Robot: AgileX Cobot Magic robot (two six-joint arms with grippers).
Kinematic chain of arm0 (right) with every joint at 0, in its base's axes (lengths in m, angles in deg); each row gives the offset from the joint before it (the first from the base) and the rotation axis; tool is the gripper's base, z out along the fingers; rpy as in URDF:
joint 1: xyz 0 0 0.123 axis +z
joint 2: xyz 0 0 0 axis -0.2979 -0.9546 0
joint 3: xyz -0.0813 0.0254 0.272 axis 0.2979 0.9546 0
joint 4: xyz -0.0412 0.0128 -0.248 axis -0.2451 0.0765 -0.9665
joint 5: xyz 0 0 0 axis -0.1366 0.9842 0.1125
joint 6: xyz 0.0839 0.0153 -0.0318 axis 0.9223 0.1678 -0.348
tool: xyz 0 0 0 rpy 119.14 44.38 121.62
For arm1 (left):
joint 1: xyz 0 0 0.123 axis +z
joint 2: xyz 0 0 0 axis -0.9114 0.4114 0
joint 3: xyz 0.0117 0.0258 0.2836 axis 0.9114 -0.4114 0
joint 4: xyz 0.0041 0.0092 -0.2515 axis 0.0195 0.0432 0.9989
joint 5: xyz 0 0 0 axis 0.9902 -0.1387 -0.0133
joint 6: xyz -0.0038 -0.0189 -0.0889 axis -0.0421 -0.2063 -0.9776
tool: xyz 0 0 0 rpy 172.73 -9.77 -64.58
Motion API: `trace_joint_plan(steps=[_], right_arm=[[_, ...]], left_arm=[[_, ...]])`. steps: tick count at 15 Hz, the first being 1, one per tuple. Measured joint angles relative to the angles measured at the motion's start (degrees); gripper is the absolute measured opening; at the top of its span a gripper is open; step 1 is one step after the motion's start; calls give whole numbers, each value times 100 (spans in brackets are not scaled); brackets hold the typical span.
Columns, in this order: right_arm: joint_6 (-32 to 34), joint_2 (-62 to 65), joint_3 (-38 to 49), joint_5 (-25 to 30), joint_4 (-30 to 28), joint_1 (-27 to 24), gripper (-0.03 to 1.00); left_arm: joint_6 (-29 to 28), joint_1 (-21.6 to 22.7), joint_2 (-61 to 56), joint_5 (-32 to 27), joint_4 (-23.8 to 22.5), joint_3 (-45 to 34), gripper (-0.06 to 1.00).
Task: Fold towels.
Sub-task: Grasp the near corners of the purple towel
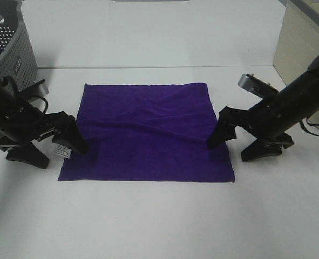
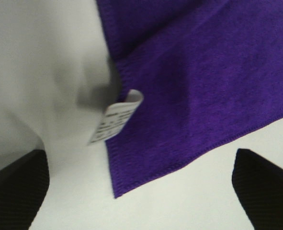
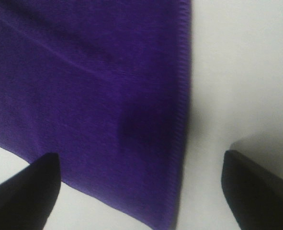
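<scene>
I saw the deep purple square soft cloth towel (image 1: 148,132) lying spread flat on the white counter (image 1: 148,216). The left pincer (image 1: 63,158) was released, its fingers wide apart over the towel's left edge, near the small white care tag (image 1: 62,150). The right pincer (image 1: 225,153) was released too, straddling the right edge.

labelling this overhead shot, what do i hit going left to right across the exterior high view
basket → left claw → towel → right claw; the tag overlaps the left claw, so it is left out
</scene>
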State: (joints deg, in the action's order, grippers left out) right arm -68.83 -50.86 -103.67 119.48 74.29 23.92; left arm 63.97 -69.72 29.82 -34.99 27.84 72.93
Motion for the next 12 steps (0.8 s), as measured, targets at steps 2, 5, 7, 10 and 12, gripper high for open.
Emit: trace_joint_plan(steps=[2,5,7,10,12], right_arm=[[74,-315,-321,126,80,424,88],[292,-796,-991,762,258,917,83],[372,-934,-1232,991,264,1134,75],[481,-1008,-1324,1100,-69,1134,53],[493,-1043,-1324,1100,-223,1134,31]], left_arm=[[-275,-390,206,-80,17,309,95],[-653,-900,625,-493,74,1031,90],[-1049,-1129,894,-762,6,1495,83],[-1226,-1140,1003,-756,-292,1570,50],[-1209,-1140,1054,-728,-384,1570,21]])
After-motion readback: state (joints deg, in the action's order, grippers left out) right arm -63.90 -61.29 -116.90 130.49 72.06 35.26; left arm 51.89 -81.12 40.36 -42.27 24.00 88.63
